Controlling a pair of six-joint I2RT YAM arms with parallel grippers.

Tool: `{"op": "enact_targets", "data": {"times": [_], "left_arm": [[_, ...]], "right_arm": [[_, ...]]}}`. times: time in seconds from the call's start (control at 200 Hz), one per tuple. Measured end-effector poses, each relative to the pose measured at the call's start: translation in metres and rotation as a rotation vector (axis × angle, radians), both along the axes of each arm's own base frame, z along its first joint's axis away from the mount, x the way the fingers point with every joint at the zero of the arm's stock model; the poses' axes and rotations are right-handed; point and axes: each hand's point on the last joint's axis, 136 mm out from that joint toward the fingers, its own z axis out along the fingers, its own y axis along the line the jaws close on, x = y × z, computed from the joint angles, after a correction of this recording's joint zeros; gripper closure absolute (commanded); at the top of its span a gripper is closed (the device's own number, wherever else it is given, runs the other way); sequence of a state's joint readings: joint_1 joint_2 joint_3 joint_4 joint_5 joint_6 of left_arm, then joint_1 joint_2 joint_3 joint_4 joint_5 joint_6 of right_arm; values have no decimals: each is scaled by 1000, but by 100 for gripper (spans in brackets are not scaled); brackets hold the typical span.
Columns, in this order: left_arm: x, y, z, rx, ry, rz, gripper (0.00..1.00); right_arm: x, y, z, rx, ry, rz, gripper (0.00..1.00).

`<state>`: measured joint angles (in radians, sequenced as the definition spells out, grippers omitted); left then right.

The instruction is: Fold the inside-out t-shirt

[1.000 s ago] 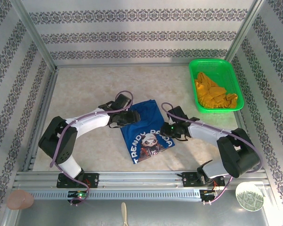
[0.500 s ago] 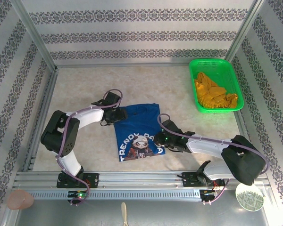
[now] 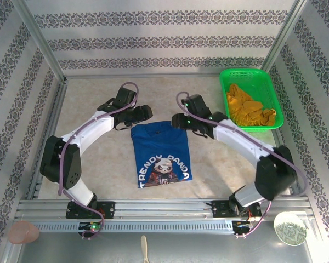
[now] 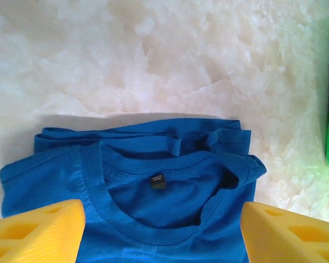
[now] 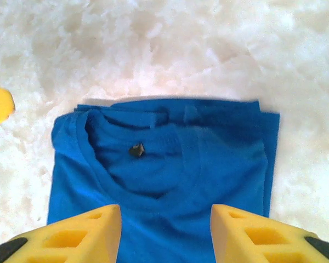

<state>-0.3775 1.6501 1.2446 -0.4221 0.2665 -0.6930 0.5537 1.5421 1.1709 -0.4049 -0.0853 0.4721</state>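
Both hover over the collar end of the folded blue t-shirt (image 3: 162, 148): left gripper (image 3: 145, 113) spread wide, right gripper (image 3: 177, 121) parted, neither grasping anything, cloth flat on the table (image 3: 115, 164).

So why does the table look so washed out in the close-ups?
Left wrist view: glare bleaches the table, a dark shadow edges the t-shirt. Right wrist view: same bleaching, right gripper's fingers slightly soft. Top view: even, sharp.

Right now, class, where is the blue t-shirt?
In the top view the blue t-shirt lies flat in the middle of the table, left of and nearer than the green basket.
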Motion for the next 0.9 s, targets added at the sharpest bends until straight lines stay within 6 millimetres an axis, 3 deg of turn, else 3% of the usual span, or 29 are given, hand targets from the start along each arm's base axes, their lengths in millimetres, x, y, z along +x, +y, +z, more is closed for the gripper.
{"op": "enact_targets", "data": {"times": [0.11,0.215,0.385,0.595,0.754,0.904], "left_arm": [[-1,-2,-24,-9,61,10,26],[-9,4,-55,-18,128,46,27],[-19,14,-90,-29,206,104,27],[-11,11,-98,-48,197,118,27],[-9,10,-106,-47,204,119,27],[-8,9,-105,-51,199,116,27]], "right_arm": [[12,5,-29,-117,41,57,50],[9,7,-57,-228,88,105,49],[10,17,-72,-340,92,157,55],[29,22,-79,-406,80,155,70],[35,17,-95,-452,111,147,100],[44,9,-95,-455,125,118,100]]}}
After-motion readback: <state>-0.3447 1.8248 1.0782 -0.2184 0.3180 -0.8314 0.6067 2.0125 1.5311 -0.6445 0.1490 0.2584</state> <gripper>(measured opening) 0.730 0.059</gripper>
